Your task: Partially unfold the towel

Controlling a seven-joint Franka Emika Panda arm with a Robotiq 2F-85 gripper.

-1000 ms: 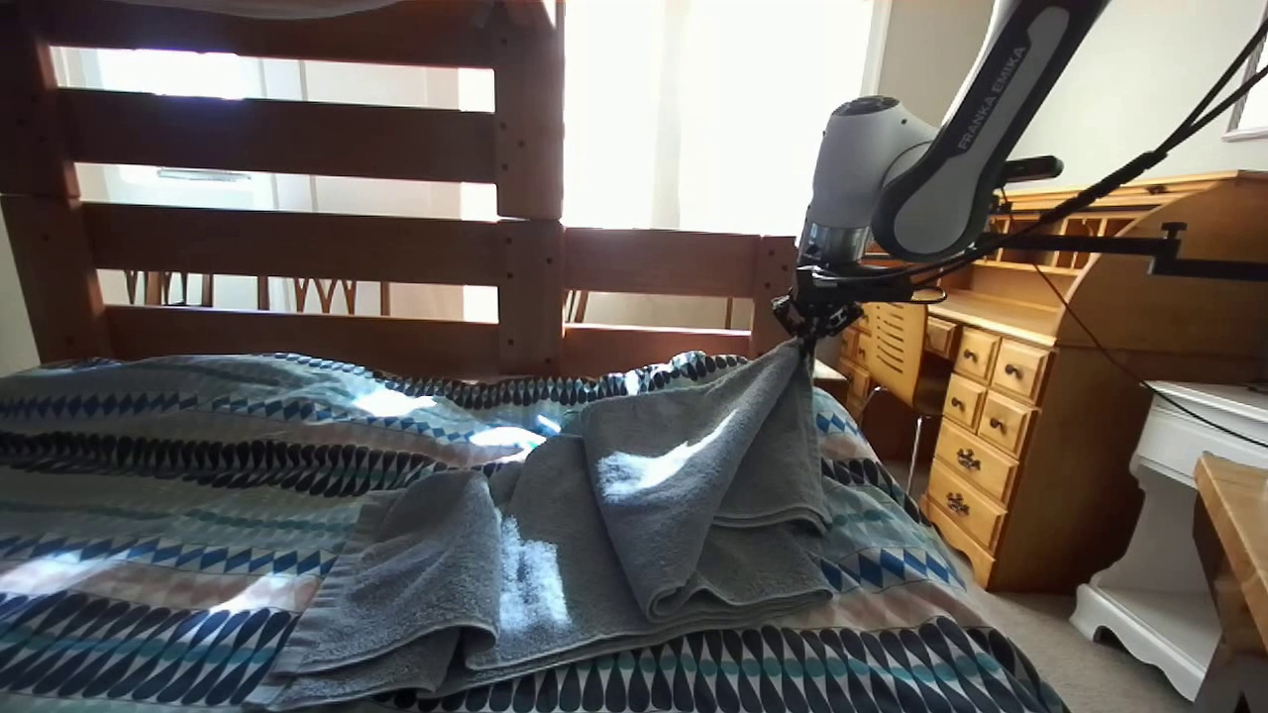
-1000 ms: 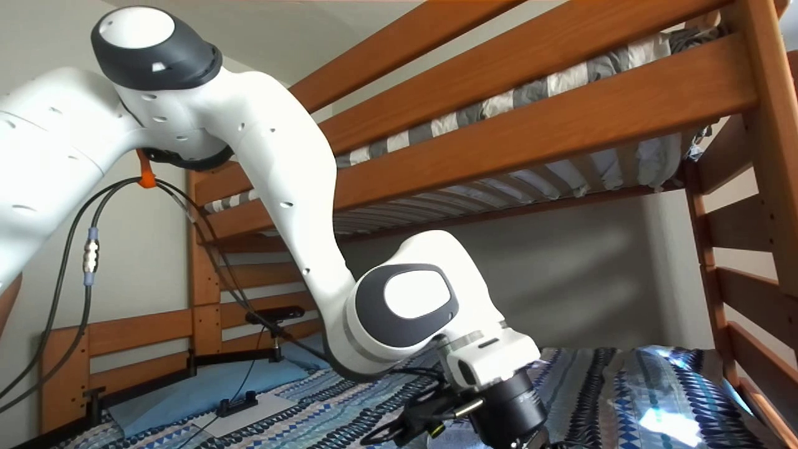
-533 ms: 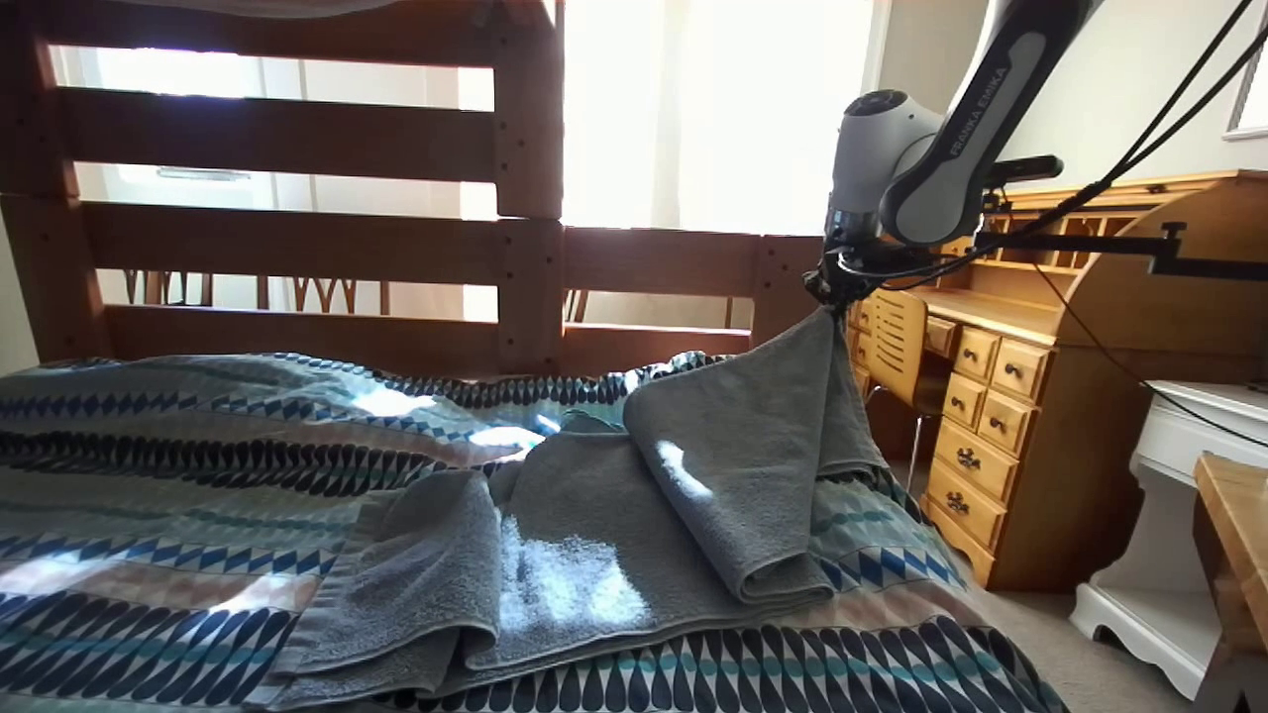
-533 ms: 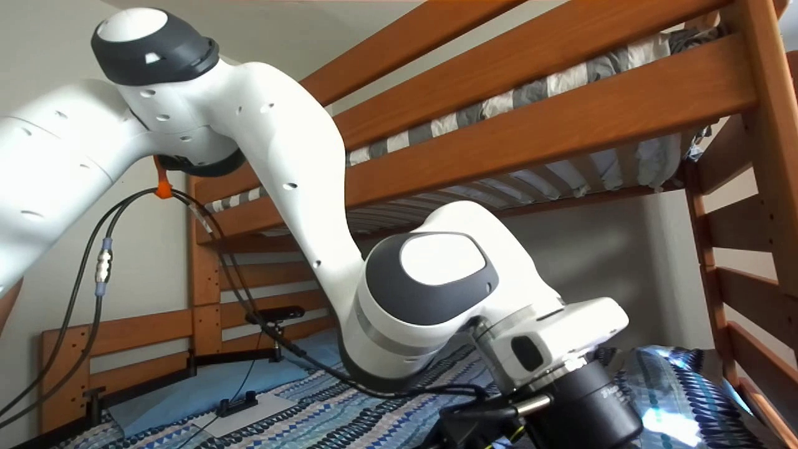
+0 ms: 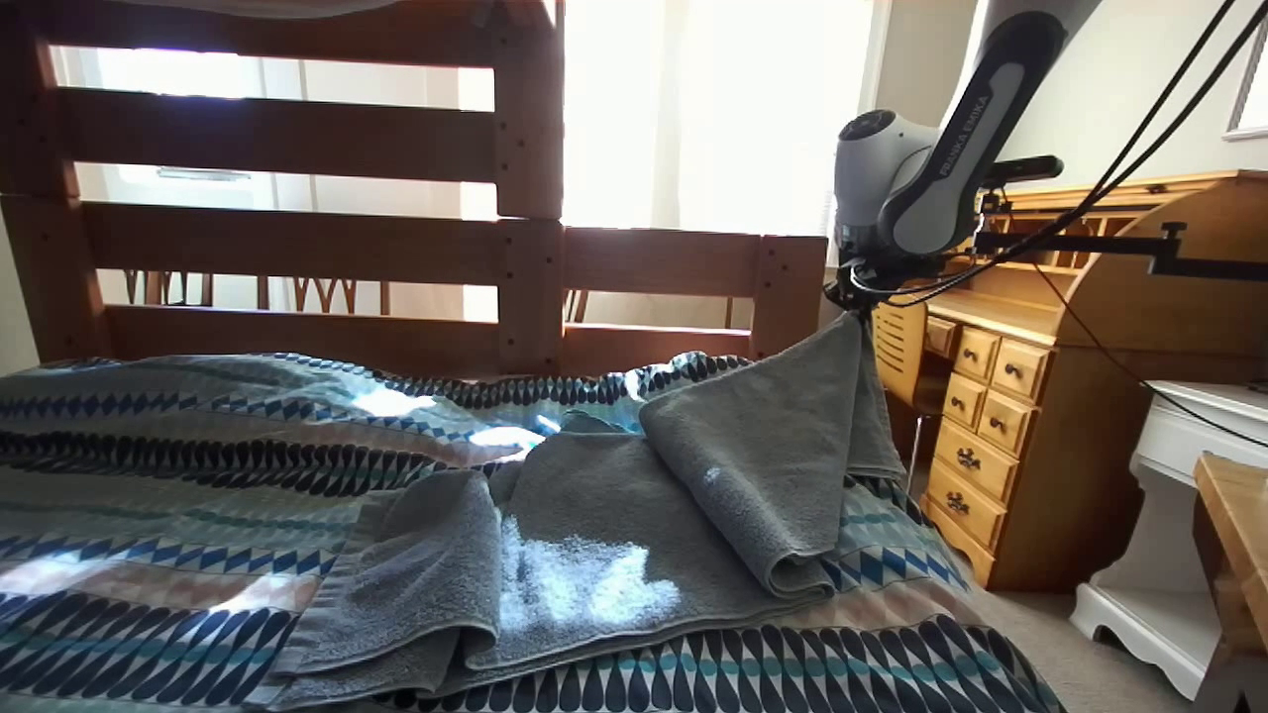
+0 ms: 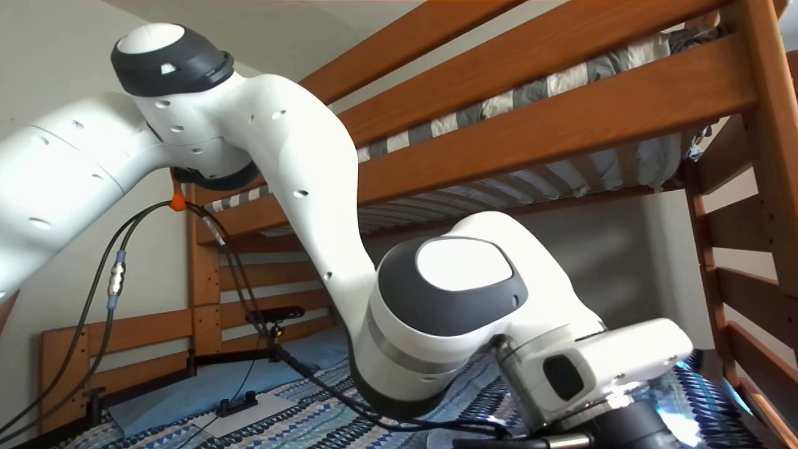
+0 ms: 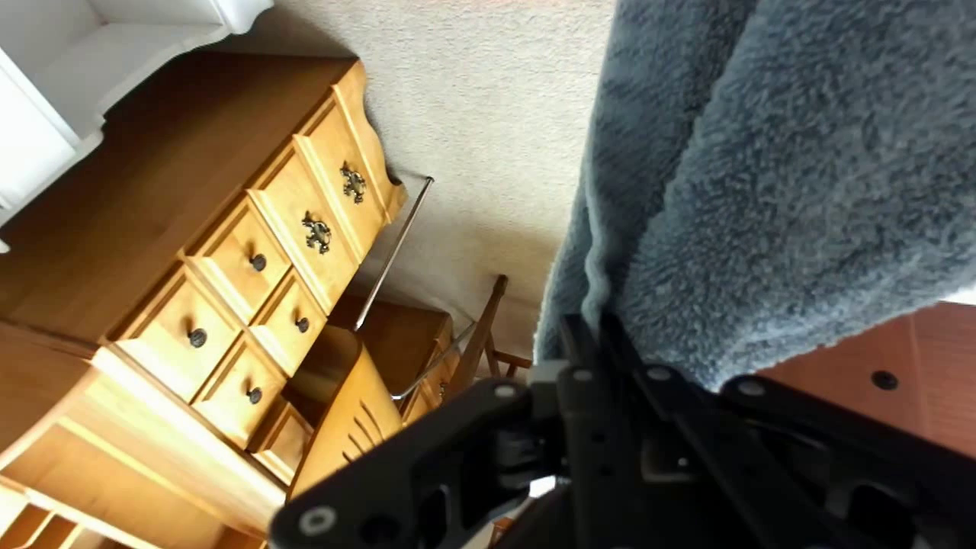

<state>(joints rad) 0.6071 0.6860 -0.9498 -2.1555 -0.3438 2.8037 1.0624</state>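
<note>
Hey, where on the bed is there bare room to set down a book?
In an exterior view, the widest bare stretch of bedspread lies between the towel and the wooden rails, at picture left. A narrower strip borders the towel's camera-side edge. It's crowded at picture right, where the claw holds the towel up.

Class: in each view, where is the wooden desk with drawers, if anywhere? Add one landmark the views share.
In an exterior view: the desk is at the right, mid-height.
In an exterior view crossed by the robot arm: no desk.
In the wrist view: the desk fills much of the left, slanting.
Shared landmark: the robot arm, in both exterior views; its fingers, gripping the towel, in the wrist view.
</note>
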